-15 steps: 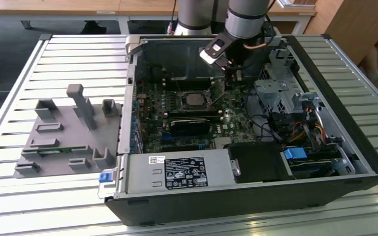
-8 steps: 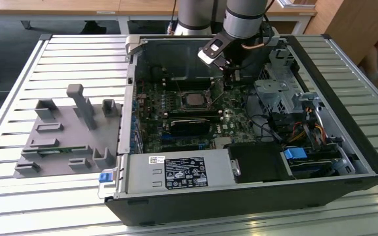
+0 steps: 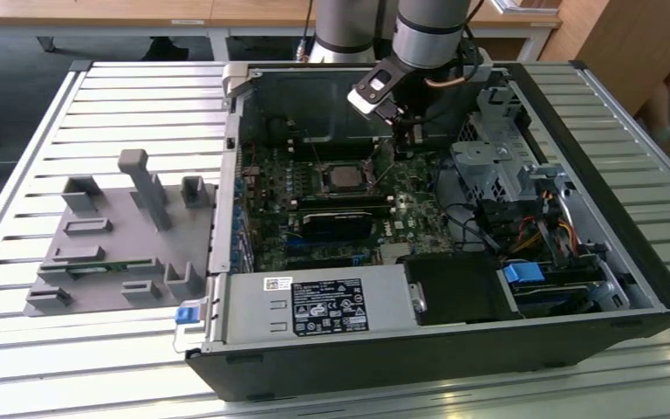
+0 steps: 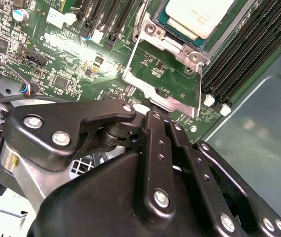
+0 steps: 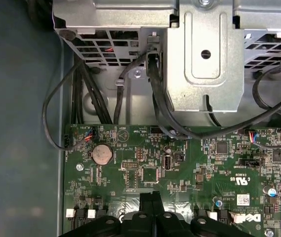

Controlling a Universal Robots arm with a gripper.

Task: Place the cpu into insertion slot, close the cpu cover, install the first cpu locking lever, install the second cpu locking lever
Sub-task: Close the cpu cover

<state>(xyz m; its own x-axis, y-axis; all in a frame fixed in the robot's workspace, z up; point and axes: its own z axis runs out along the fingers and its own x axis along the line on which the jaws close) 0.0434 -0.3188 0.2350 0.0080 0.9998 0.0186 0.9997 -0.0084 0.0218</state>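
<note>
Looking in through the second wrist view, the cpu (image 4: pixel 199 17) and the insertion slot (image 4: pixel 217 39) around it are cut off by the edge of view, leaving only part of the pale face. The gripper (image 4: pixel 145 111) blocks the near edge of the cpu cover (image 4: pixel 133 78), so what touches there I cannot tell. In the exterior view the arm (image 3: pixel 428 35) is cut off above. In the first wrist view, black cables (image 5: pixel 155 98) vanish behind a metal bracket (image 5: pixel 204 74).
</note>
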